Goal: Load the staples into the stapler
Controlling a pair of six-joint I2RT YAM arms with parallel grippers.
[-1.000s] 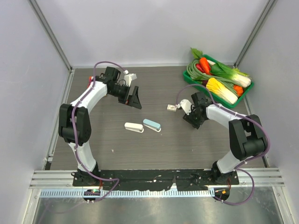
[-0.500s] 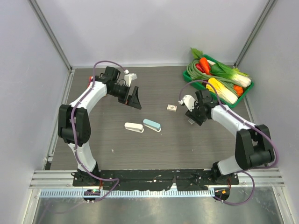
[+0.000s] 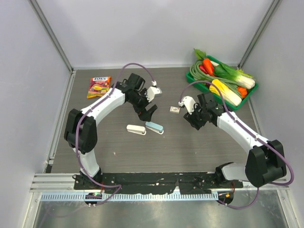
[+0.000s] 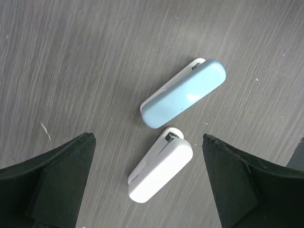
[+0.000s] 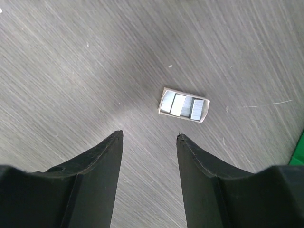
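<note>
Robotics lab cell: plain panel walls (image 3: 152, 33), two arms (image 3: 105, 100) bolted to a rail (image 3: 57, 182).

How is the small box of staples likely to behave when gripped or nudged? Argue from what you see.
The staples box looks like thin card, so it probably crushes under a firm squeeze. Its metal strips show through an open face, so they may spill if tilted. Flat and low on the table, it should slide, not roll.

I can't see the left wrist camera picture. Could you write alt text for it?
A pale blue stapler and a white stapler lie close together on a grey table, seen between the open black jaws of the left gripper.
</note>
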